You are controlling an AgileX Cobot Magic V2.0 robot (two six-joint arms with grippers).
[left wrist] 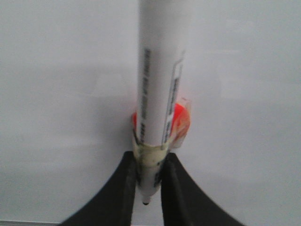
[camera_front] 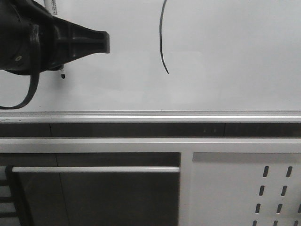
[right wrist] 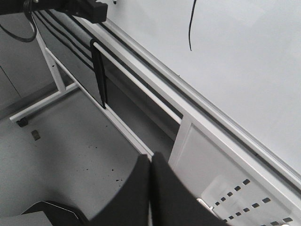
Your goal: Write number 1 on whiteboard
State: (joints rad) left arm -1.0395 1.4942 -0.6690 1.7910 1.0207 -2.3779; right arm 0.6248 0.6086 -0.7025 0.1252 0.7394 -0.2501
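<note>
We note the left gripper [left wrist: 148,181] clamped on the marker pen [left wrist: 160,89]: in the left wrist view its two black fingers [left wrist: 123,188] press the white barrel from either side just above the black tip, with a band of pale tape and an orange patch [left wrist: 181,120] on the barrel right above the contact. The tip points down past the fingertips and the printed barrel runs up and away from them. In the front view the same gripper [camera_front: 101,42] enters from the upper left, its black body and a looping cable [camera_front: 32,89] in front of the whiteboard [camera_front: 235,56]; the pen's tip [camera_front: 62,75] shows below the gripper body, at or just off the board surface, and we cannot tell whether it touches. The number 1 [camera_front: 162,37] stands well to the right of the pen tip: a thin black, slightly bowed near-vertical stroke running from the top edge of the view down to a small hooked end, on the upper middle of the board. Below the board runs the silver frame and tray rail [camera_front: 150,115], then a white bar [camera_front: 94,169] and a white perforated panel [camera_front: 244,188] at lower right. The right gripper [right wrist: 150,172] has its black fingers pressed together with nothing between them, held away from the board over the grey floor [right wrist: 70,146] beside the stand's frame; the stroke [right wrist: 192,23] shows in that view too.
</note>
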